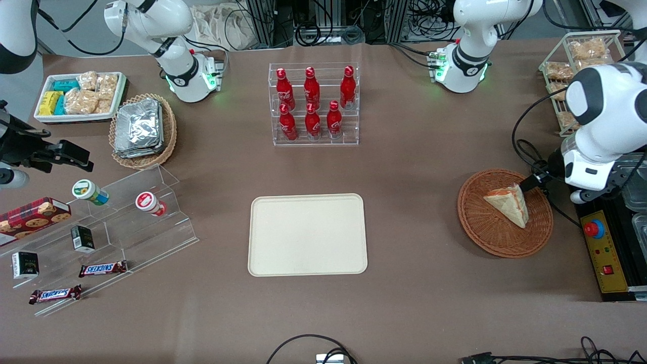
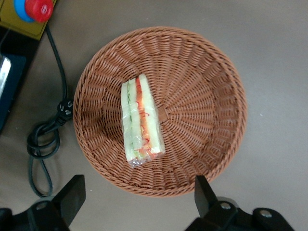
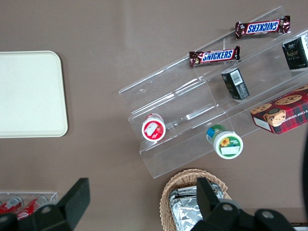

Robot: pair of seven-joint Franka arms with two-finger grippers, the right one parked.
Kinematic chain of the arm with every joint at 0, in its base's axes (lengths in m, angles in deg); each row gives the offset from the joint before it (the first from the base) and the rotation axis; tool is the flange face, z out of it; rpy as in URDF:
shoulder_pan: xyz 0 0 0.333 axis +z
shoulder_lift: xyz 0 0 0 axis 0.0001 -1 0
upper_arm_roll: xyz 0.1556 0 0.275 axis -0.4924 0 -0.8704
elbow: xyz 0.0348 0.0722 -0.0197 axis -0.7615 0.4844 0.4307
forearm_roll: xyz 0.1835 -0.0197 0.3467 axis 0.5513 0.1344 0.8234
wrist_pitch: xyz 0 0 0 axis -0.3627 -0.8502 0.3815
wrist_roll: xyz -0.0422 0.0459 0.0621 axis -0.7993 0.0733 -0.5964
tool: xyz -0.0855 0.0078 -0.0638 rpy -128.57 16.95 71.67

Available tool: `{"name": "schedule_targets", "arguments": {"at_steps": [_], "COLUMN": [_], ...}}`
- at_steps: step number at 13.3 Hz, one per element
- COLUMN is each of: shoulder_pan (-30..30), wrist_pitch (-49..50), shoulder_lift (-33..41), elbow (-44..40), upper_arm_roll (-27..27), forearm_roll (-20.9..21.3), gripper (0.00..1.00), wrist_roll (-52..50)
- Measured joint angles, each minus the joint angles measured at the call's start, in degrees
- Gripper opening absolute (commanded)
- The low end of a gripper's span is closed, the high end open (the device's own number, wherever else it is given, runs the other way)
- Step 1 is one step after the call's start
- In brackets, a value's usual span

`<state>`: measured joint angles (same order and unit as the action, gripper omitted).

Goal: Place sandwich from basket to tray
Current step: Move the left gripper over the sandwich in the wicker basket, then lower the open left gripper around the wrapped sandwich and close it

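Note:
The sandwich (image 1: pixel 508 205), a clear-wrapped triangular wedge, lies in the round reddish-brown wicker basket (image 1: pixel 480 227) toward the working arm's end of the table. In the left wrist view the sandwich (image 2: pixel 141 120) shows its white bread with red-orange and green filling edge-on, inside the basket (image 2: pixel 202 106). My left gripper (image 2: pixel 138 185) hangs well above the basket's rim, open wide, with nothing between its black fingers (image 2: pixel 72 192). The cream-beige tray (image 1: pixel 307 234) lies bare in the middle of the table, toward the parked arm from the basket.
A yellow control box with a red button (image 1: pixel 594 228) and a black cable (image 2: pixel 45 139) lie beside the basket. A rack of red bottles (image 1: pixel 313 103) stands farther back. An acrylic shelf with snacks (image 1: pixel 101 227) and a tan basket of foil packets (image 1: pixel 143 130) lie toward the parked arm.

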<state>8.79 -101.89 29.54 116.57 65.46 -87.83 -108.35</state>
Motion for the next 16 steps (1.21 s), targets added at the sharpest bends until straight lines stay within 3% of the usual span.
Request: {"name": "schedule_targets", "arguments": {"at_steps": [7,16], "shoulder_pan": [0.71,2.90], "wrist_pitch": [-16.94,-29.52], "shoulder_lift": [-1.85,-10.10], "elbow": [10.33,12.27], "upper_arm_roll": [0.02,0.00], "forearm_roll": [0.00,-0.02], "gripper": [1.00,1.00], "wrist_roll": [-5.61,-7.11]}}
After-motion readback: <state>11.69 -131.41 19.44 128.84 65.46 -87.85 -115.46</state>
